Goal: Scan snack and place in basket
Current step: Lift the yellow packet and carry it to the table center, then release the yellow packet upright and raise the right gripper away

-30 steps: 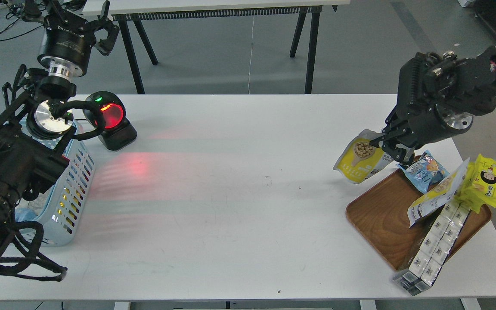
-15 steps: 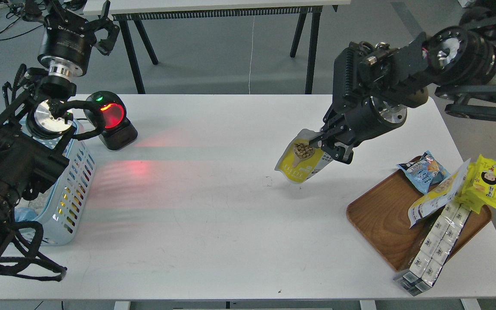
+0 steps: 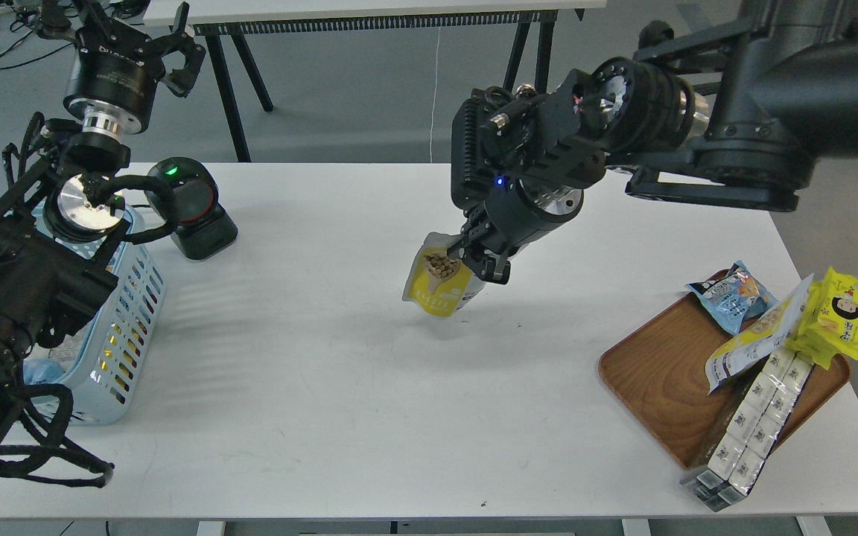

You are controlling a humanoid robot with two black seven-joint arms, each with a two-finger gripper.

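Note:
My right gripper is shut on the snack, a flat yellow pouch with a white top and a round picture of brown balls. It hangs tilted above the middle of the white table. The light blue basket stands at the table's left edge, partly hidden by my left arm. My left gripper is raised at the far left, above and behind the basket, with its fingers spread and nothing in it.
A black barcode scanner with a green light stands right of the basket. A brown wooden tray at the right holds a blue snack bag, a yellow cartoon pack, another pouch and white boxes.
My right arm has carried the snack leftward from over the tray to above the table's middle. The scanner's red light and its glow on the table have gone out. The left arm is unchanged.

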